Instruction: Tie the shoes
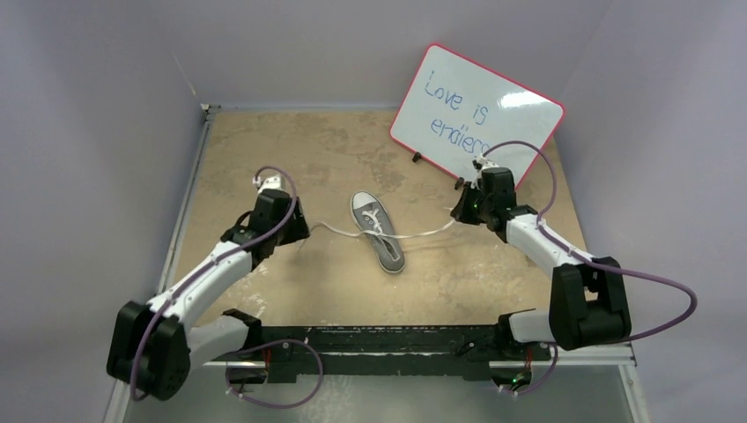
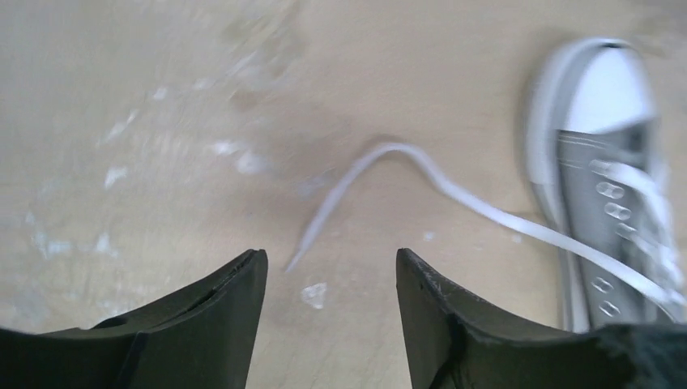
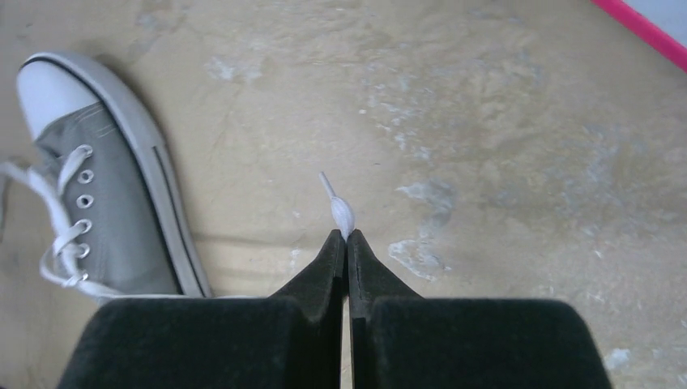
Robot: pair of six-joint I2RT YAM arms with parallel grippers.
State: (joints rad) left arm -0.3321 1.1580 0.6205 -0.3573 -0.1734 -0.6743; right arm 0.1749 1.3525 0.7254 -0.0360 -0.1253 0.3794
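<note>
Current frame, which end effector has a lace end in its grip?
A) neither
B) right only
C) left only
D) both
B: the right end effector is pinched shut on a lace tip, while the left end effector stands open, with the other lace end lying loose on the table.

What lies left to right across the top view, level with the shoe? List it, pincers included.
left pincer → left lace → shoe → right lace → right pincer
</note>
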